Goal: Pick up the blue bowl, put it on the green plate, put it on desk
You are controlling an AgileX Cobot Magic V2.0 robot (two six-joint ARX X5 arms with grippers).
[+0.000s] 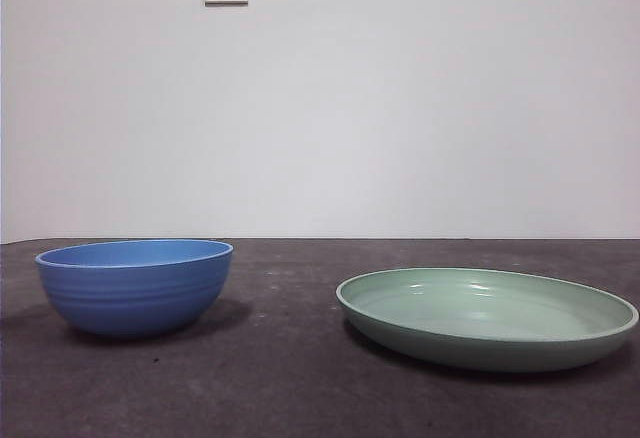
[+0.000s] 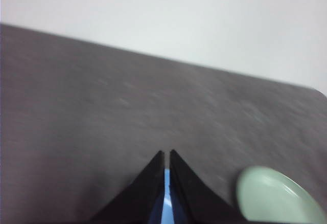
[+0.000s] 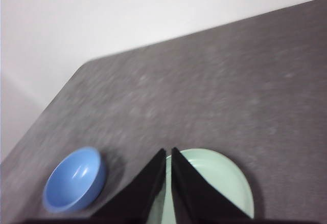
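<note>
With both pincers pressed together and empty, left gripper (image 2: 165, 155) and right gripper (image 3: 167, 152) held high, nothing is begun: the glossy ridged blue bowl (image 1: 135, 285) sits on the dark speckled desk (image 1: 280, 378), awaiting a rim grasp, well apart from the shallow mint-green plate (image 1: 487, 318) at its three o'clock.

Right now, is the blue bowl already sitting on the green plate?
No: the blue bowl stands on the desk apart from the green plate.

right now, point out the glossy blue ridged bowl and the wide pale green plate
glossy blue ridged bowl (image 1: 135, 293), front view, on its outer wall
wide pale green plate (image 1: 487, 308), front view, on its inner floor
</note>
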